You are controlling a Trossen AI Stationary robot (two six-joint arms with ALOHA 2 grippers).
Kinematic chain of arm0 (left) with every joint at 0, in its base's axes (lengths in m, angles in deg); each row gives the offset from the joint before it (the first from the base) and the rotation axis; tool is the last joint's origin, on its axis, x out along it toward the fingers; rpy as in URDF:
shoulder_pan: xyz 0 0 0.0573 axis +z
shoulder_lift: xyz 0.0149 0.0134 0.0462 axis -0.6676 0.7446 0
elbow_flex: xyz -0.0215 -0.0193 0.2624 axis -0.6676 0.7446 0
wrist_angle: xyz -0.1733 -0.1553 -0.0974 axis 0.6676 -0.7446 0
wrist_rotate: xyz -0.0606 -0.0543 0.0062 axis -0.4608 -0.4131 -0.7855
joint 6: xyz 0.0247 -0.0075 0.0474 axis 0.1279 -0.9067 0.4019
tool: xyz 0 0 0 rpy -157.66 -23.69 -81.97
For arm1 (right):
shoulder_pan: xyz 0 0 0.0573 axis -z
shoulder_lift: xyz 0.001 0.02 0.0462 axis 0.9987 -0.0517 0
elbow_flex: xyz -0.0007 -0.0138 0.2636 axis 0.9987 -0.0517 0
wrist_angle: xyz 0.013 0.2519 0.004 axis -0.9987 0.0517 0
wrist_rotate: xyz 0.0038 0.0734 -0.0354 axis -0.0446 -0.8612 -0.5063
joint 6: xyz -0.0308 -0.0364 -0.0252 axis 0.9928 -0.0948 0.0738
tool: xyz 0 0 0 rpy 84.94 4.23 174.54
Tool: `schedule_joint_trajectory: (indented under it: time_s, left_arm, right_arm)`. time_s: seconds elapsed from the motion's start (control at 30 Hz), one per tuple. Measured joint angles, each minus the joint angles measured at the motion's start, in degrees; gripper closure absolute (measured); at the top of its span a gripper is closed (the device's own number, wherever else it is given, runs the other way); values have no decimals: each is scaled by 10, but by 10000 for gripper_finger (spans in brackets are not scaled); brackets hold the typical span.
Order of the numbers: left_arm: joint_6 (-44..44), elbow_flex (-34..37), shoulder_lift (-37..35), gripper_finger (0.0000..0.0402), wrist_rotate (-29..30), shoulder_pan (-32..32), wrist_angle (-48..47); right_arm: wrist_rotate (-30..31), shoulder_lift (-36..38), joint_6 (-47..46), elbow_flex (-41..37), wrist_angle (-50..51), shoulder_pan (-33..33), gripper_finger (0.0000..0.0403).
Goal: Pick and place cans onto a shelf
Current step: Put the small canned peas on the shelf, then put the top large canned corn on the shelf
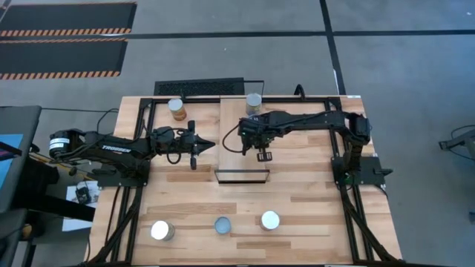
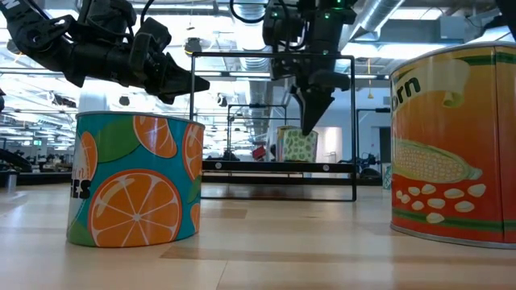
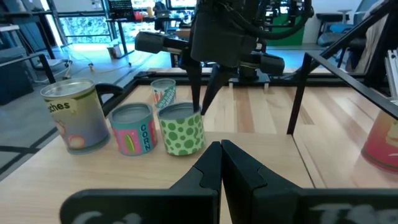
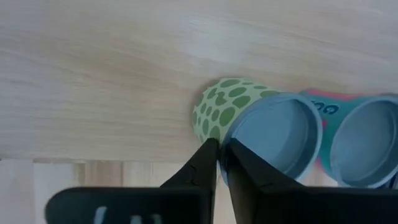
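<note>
My right gripper [image 1: 263, 155] hangs over the light-wood shelf [image 1: 231, 122], just opening at the rim of a green dotted can [image 3: 181, 129] that stands upright on the board. A pink and teal can [image 3: 133, 128], a peaches can [image 3: 73, 116] and a small can [image 3: 163, 92] stand beside it; my right arm hides all but the peaches can in the high view. My left gripper [image 1: 199, 145] is shut and empty, in the air just left of the shelf. Three cans [image 1: 223, 225] stand near the table's near edge. My right gripper is letting go of the green dotted can at its top rim [image 4: 225, 138], on the side nearest the shelf's near end. One fingertip [image 4: 210, 152] is outside the wall and the other inside the top. The fingers point down from above. The can stands upright on the shelf.
One can [image 1: 176, 108] stands on the table at the far left of the shelf, another [image 1: 254, 100] at the shelf's far end. The shelf's black frame posts [image 3: 298, 93] rise around the board. An orange-print can [image 2: 137, 181] and a corn can [image 2: 455, 145] stand close to the low camera.
</note>
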Motion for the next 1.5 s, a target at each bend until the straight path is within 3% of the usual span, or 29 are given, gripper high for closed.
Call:
schedule_joint_trajectory:
  time_s: [1.17,1.33,1.5]
  left_arm:
    - [0,0,0,401,0,0,0]
    - [2,0,0,401,0,0,0]
    - [0,0,0,401,-1,0,-1]
  right_arm:
    - [4,1,-32,21,-8,-6,344]
    - [64,9,-44,45,49,-28,362]
    - [72,86,-90,-26,46,-35,395]
